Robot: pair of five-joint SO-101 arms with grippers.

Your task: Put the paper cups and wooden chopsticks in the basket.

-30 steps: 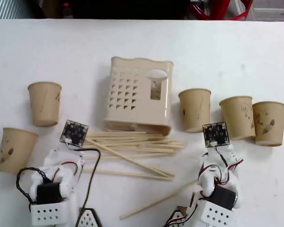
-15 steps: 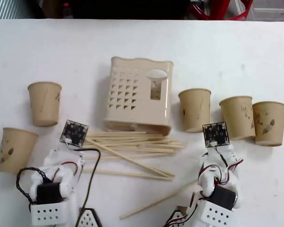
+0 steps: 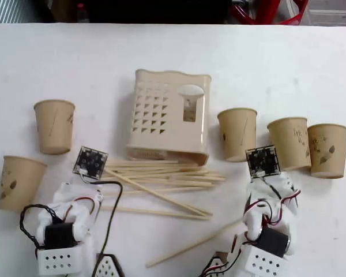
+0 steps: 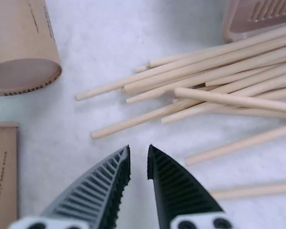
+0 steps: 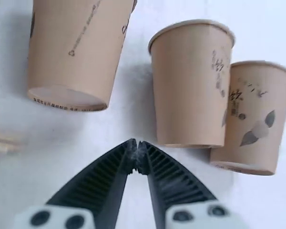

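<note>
My left gripper (image 4: 138,164) had its jaws a little apart, with a narrow gap between the tips and nothing in it. It hung over the white table (image 3: 311,69), near the ends of the wooden chopsticks (image 3: 161,179). These lay in a loose pile at the centre of the high view, just below the basket (image 3: 170,115). A single chopstick (image 3: 193,243) lay apart from the pile, slanted, at the lower centre. My right gripper (image 5: 137,152) had its jaws pressed together at the tips, also on nothing, and it pointed toward the cups right of the basket. There the centre-right cup (image 3: 237,134) was just beside the basket, then came the second cup (image 3: 288,143), and the far-right cup (image 3: 328,150) was touching or almost touching it. On the other side were the upper left cup (image 3: 54,126) and the lower left cup (image 3: 20,182), well apart from the basket. The cups seemed to lie on their sides, with the bases toward me. I could not see into the basket, but all five cups and all the sticks I could count were outside it. So I judged that nothing of the task was done yet. Every cup and every chopstick was still to be picked up and carried in.
</note>
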